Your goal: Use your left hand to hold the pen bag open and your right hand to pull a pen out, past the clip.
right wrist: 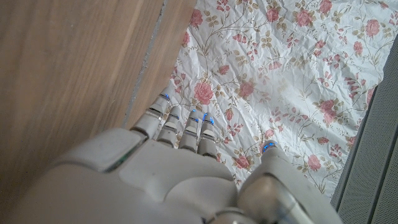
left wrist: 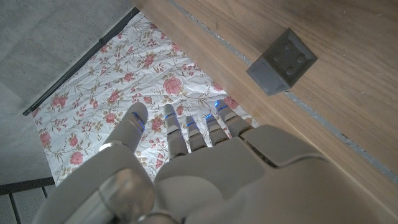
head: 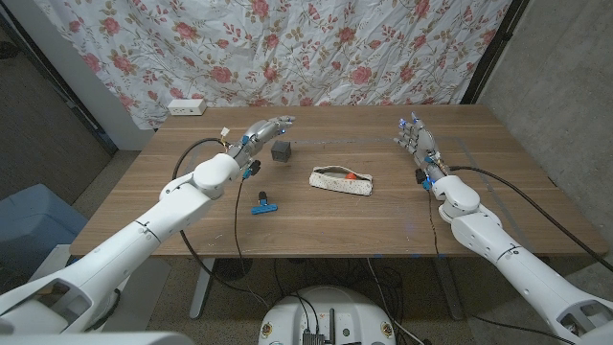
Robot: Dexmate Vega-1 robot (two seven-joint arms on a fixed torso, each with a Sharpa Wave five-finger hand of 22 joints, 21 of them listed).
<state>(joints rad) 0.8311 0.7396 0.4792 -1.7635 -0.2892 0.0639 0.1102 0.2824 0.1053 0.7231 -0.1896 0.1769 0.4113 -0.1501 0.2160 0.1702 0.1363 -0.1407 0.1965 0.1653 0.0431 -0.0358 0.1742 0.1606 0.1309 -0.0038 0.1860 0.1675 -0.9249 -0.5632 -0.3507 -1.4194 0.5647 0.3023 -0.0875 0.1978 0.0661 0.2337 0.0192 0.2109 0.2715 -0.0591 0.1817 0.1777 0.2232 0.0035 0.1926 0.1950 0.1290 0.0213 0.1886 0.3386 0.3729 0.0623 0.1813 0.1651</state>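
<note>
In the middle of the worktop [head: 144,206] the pen bag [head: 343,181] lies untouched, with the blue clip [head: 262,204] near its left end. The left hand [head: 265,132] and right hand [head: 417,140] hover well apart from it, both empty with fingers spread. Nothing looks done: holding the bag open and pulling out a pen remain.

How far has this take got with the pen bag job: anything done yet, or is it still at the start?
Nothing looks done. The pen bag lies mid-table with neither hand on it. The left hand is open, up near the dark cube, and the right hand is open at the table's right side. The blue clip lies apart from the bag. Holding the bag open and pulling a pen both remain.
</note>
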